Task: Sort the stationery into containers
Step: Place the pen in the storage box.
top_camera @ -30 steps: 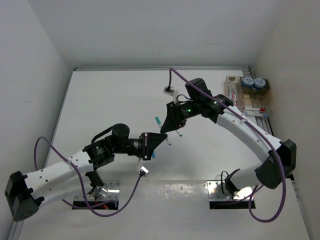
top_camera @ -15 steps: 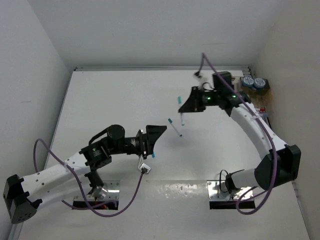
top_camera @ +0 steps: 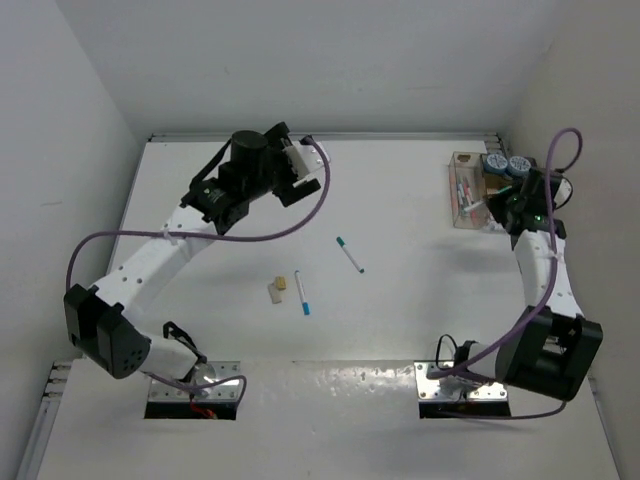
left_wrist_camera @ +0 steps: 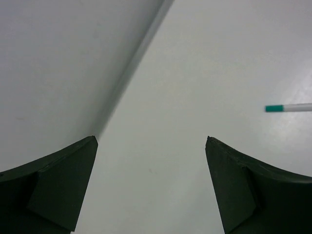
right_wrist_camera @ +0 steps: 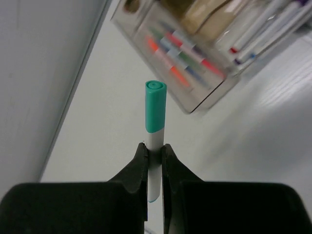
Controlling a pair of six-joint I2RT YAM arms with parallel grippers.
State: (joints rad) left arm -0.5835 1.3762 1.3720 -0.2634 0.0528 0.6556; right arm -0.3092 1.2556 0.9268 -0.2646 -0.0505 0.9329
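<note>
1. My left end effector (left_wrist_camera: 151, 139): just left of the counter's middle, close to the back wall. Jaws spread wide, nothing between them.
2. Pale block (top_camera: 273, 291) and tan block (top_camera: 282, 283): lying on the counter near its middle, just beside one another.
3. Blue-capped pen (top_camera: 301, 293): flat on the counter just right of the blocks, cap toward the near edge.
4. Teal-capped pen (top_camera: 349, 254): flat on the counter, further right and back, apart from the blue one. Its cap end shows at the right edge of my left wrist view.
5. Clear box (top_camera: 466, 195): far right corner, several pens lying inside. A tan box (top_camera: 497, 188) is joined to its right side.
6. My right end effector (right_wrist_camera: 155, 146): just beside the boxes, on their near side. Jaws closed on a white pen with teal cap (right_wrist_camera: 156, 113), gripped by the barrel below the cap, outside the clear box.
7. Two blue-grey rolls (top_camera: 506, 164): side by side at the back end of the tan box.
</note>
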